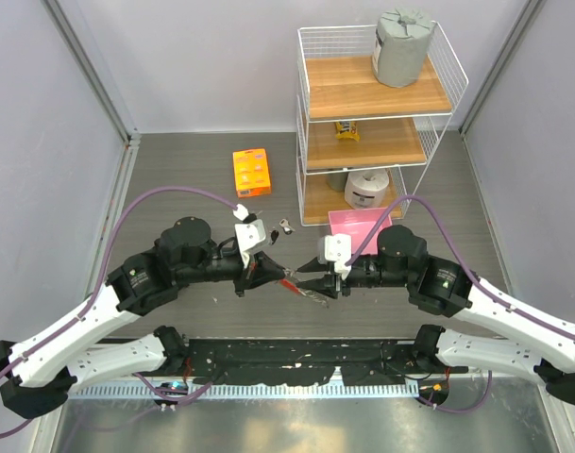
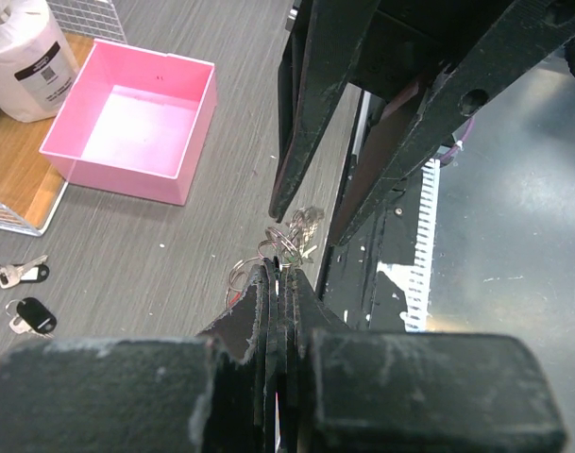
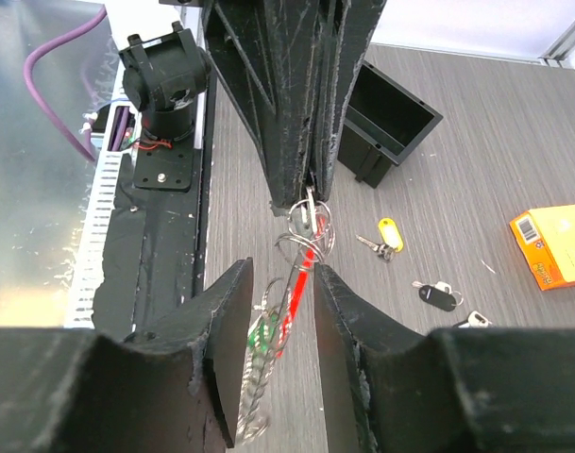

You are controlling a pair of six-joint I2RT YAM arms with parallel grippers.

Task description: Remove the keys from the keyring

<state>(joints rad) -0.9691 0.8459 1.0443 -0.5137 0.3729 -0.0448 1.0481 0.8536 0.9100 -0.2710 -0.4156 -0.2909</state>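
My left gripper [image 1: 276, 274] [image 2: 279, 269] is shut on the keyring [image 2: 285, 247] and holds it above the table. In the right wrist view the silvery rings [image 3: 306, 231] hang from the left fingers [image 3: 301, 142], with the red strap [image 3: 296, 293], a green-tagged key [image 3: 263, 335] and the chain dangling below. My right gripper [image 1: 312, 280] [image 3: 278, 316] is open, its fingers on either side of the hanging strap and chain, not gripping them. Loose keys lie on the table: a yellow-tagged one [image 3: 386, 234] and dark-headed ones [image 3: 438, 294] [image 2: 32, 316] [image 1: 285, 225].
A pink open box [image 1: 358, 226] [image 2: 126, 123] sits at the foot of the white wire shelf [image 1: 377, 113]. An orange box [image 1: 252, 172] [image 3: 551, 245] lies at the back. A black open box [image 3: 386, 123] stands behind the left gripper.
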